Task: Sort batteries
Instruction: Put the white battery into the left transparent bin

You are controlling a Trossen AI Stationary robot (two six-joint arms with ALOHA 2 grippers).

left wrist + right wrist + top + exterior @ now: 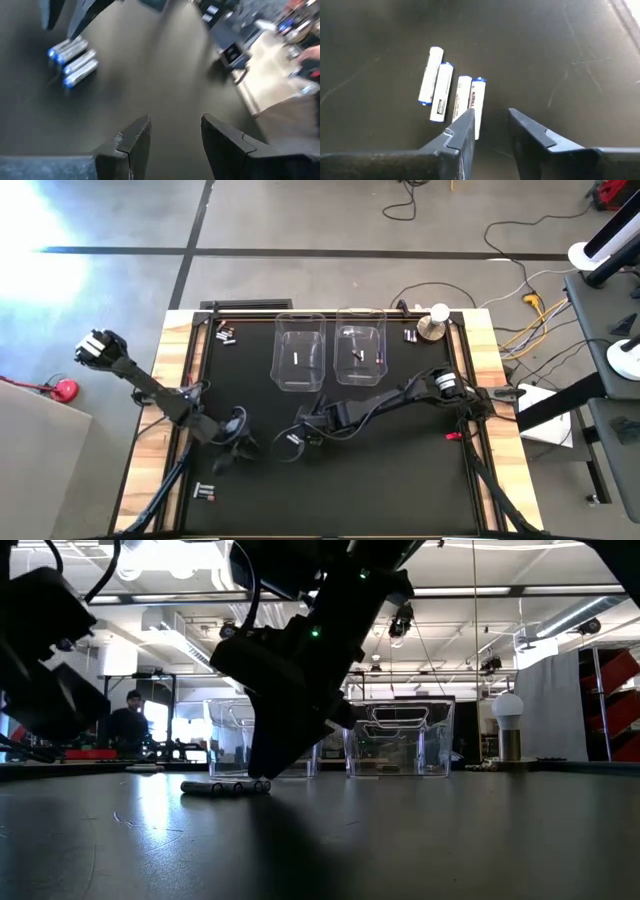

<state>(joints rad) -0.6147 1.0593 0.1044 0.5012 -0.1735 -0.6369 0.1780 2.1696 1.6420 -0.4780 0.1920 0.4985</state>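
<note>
Several white batteries with blue ends (441, 92) lie side by side on the black mat, also seen in the low view (225, 787) and the left wrist view (75, 60). My right gripper (490, 122) hovers open just over them, its gap beside the last battery (476, 102), with nothing between the fingers. My left gripper (175, 132) is open and empty over the bare mat, a little to the left of them (235, 442). More batteries lie at the near left (205, 492) and the far left (226, 335). Each of two clear bins (298, 352) (360, 350) holds a battery or two. My right gripper comes slanting down from the table's right. One fingertip (462, 127) stands at the end of the last white battery (478, 112) and hides it. I cannot tell whether it touches the battery. All the white batteries outside the bins lie flat on the mat.
A small round-topped stand (436, 320) is at the far right corner. A small red thing (452, 436) lies at the mat's right edge. Wooden strips (175, 380) border the mat. A person shows in the room behind (128, 720).
</note>
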